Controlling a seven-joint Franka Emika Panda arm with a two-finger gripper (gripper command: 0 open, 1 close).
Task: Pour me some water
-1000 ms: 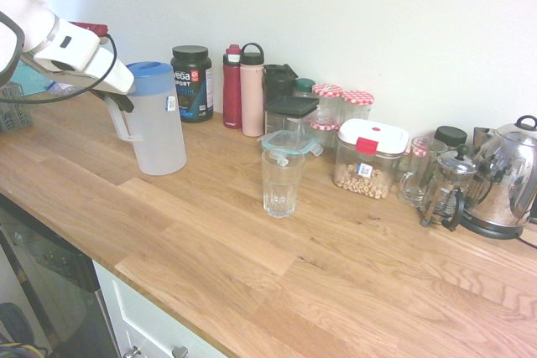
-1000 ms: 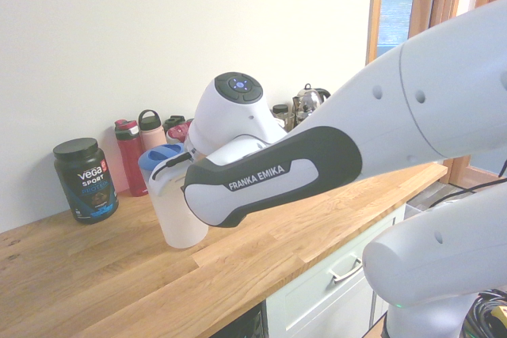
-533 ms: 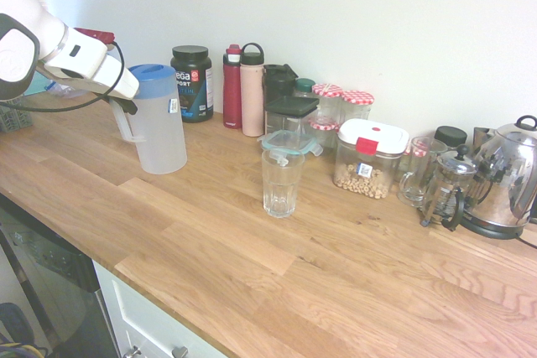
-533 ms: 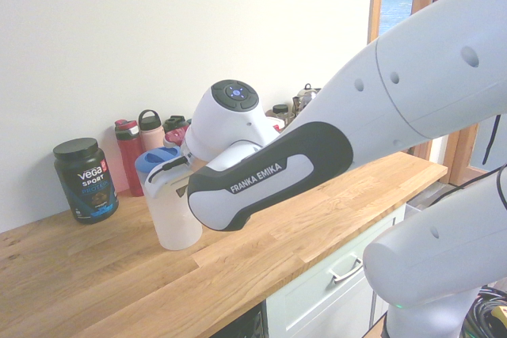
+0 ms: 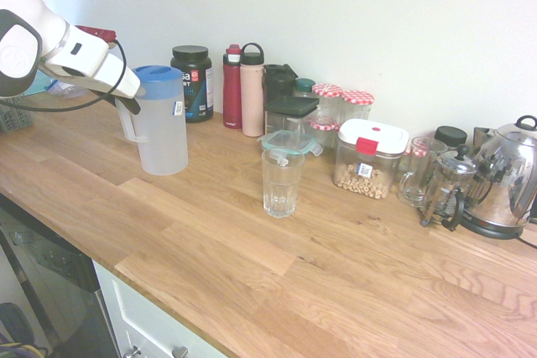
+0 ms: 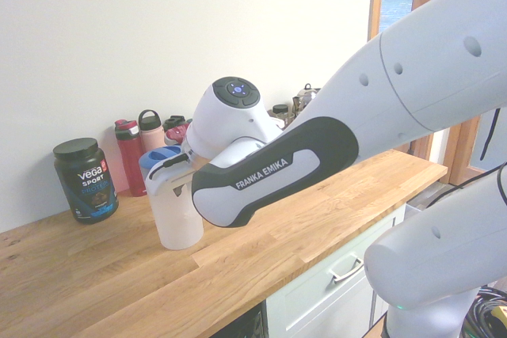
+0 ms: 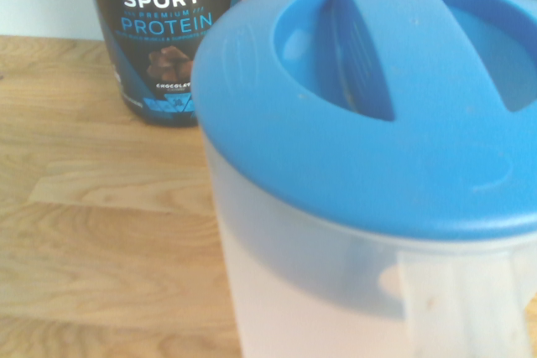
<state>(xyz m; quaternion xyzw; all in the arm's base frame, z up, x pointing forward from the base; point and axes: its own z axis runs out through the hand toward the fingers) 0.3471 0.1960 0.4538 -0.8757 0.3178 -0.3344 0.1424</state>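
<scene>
One pitcher [image 5: 162, 123], one glass [image 5: 281, 183]

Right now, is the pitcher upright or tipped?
Upright: the pitcher stands flat on the counter, blue lid level on top.

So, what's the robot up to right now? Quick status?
Gripper at the jug's handle, grip unclear. Jug upright on the counter, blue lid on. Glass stands apart to one side, nothing between them.
</scene>
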